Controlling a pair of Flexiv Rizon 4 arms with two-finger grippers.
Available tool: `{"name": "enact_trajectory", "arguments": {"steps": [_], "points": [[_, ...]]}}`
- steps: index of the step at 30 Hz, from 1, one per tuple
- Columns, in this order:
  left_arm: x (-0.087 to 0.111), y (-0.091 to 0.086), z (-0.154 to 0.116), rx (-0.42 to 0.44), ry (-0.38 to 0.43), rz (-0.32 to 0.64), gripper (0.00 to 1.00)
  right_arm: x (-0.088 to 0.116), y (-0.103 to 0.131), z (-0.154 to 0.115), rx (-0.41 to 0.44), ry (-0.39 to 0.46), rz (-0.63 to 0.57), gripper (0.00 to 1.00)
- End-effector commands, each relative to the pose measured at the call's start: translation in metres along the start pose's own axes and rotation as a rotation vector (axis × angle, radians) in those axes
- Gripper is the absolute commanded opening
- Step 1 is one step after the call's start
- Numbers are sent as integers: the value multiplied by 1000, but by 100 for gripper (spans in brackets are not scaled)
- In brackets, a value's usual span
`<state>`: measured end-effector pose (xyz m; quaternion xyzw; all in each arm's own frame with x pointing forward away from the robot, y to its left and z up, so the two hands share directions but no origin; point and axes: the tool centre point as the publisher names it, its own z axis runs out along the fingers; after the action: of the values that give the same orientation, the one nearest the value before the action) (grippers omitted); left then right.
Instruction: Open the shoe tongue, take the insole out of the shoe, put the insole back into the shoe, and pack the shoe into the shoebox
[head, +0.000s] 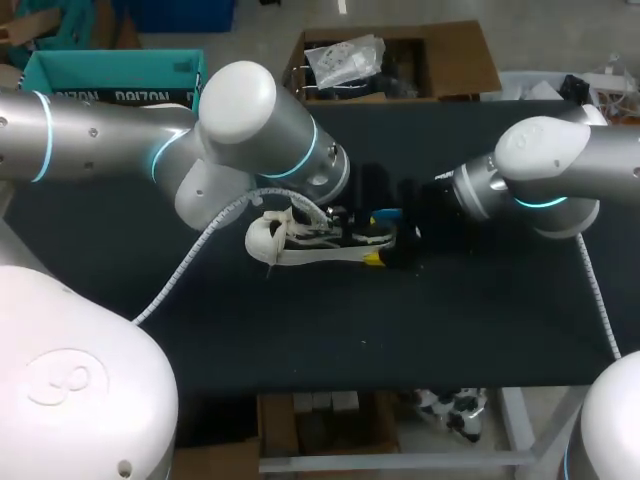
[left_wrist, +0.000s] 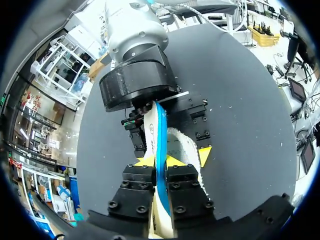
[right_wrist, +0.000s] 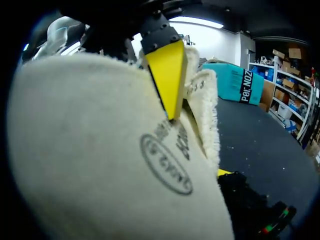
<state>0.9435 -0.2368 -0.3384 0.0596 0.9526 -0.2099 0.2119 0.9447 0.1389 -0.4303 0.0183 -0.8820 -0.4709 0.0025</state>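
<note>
Though both wrists crowd it, shoe (head: 290, 245): table centre, toe at 9 o'clock.
left gripper (left_wrist: 160, 161): clamped on insole (left_wrist: 159, 131), held edge-up at the heel.
right gripper (head: 390, 250): shoe's 3 o'clock, grip state can't tell.
risk: thin insole buckles or slips from the pinch; an unheld shoe drags along.

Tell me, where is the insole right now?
In the left wrist view the insole stands on edge, pinched between the yellow tips of the left hand, by the white shoe mid-table.
</note>
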Motion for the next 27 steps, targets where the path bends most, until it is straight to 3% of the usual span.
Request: {"name": "enact_trajectory", "arguments": {"steps": [1, 9, 14, 20, 21, 23, 24, 27], "points": [[-3, 2, 0, 14, 2, -5, 0, 3, -3, 2, -4, 1, -2, 0], [0, 5, -29, 146, 56, 98, 0, 3, -3, 2, -4, 1, -2, 0], [3, 10, -44, 296, 157, 197, 0, 3, -1, 0, 2, 1, -13, 0], [1, 7, -57, 432, 221, 262, 0, 3, 4, -6, 17, -4, -18, 0], [0, 4, -60, 460, 234, 278, 0, 3, 5, -8, 19, -4, -19, 15], [-2, -2, -64, 485, 240, 292, 0, 3, 6, -10, 21, -4, -23, 65], [-3, -5, -66, 507, 253, 303, 0, 3, 7, -12, 23, -3, -25, 100], [-5, -15, -71, 532, 260, 315, 0, 4, 7, -18, 28, -6, -27, 100]]}}
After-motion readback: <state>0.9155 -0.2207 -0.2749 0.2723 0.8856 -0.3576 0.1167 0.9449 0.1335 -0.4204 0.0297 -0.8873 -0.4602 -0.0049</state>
